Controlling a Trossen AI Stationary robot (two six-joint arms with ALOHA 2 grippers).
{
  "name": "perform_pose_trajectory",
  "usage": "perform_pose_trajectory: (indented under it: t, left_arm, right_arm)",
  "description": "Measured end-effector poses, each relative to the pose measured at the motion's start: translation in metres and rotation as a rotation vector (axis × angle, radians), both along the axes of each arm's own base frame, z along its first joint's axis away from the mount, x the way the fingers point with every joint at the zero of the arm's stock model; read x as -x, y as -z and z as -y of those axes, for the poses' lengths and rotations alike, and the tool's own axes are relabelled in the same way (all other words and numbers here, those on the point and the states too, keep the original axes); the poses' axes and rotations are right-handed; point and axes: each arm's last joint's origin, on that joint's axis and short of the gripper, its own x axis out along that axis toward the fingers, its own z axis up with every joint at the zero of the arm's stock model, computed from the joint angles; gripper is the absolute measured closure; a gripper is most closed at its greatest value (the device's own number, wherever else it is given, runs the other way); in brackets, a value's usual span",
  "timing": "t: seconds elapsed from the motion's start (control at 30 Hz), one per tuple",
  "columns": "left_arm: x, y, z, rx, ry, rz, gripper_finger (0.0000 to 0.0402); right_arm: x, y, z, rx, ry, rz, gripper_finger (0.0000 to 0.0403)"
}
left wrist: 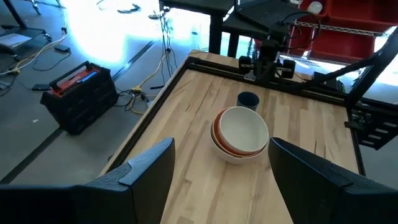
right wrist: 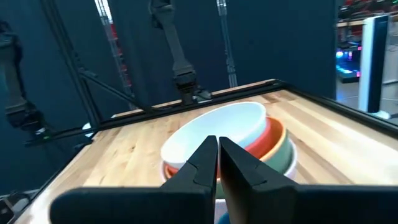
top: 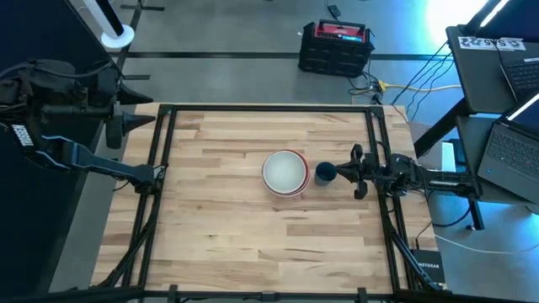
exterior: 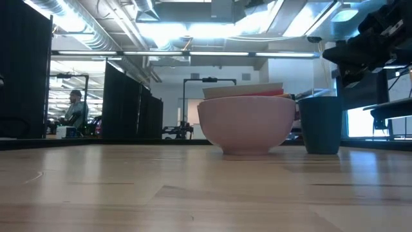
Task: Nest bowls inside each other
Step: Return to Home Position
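A stack of round plastic bowls [top: 285,172] stands near the middle of the wooden surface [top: 219,244], slightly nearer its right edge. Uppermost in the stack, a white plastic bowl [left wrist: 241,127] sits nested in an orange plastic bowl [right wrist: 273,135]. A small dark blue cup [top: 325,173] stands just beside the stack, on its right-edge side. The right gripper [top: 344,173] lies between cup and right edge. The left gripper [top: 139,123] lies outside the left edge, near a corner, well apart from the stack.

A dark blue cup [top: 325,173] stands on the wooden table [top: 236,244].
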Motion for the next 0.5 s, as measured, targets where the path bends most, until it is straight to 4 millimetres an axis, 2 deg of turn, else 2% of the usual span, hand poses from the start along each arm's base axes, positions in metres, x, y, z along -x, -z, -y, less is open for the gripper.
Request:
perform_pose_trajectory:
  t: [0.33, 0.43, 0.5]
  left_arm:
    - [0.005, -0.003, 0.001, -0.031, 0.021, 0.033, 0.0158]
    - [0.019, -0.008, 0.008, -0.05, 0.137, 0.116, 0.0158]
    - [0.038, -0.011, 0.014, -0.088, 0.201, 0.196, 0.0158]
  right_arm:
    - [0.0, 0.0, -0.008, 0.0, -0.083, 0.0, 0.0403]
    - [0.0, 0.0, -0.008, 0.0, -0.083, 0.0, 0.0403]
    - [0.0, 0.0, -0.008, 0.0, -0.083, 0.0, 0.0403]
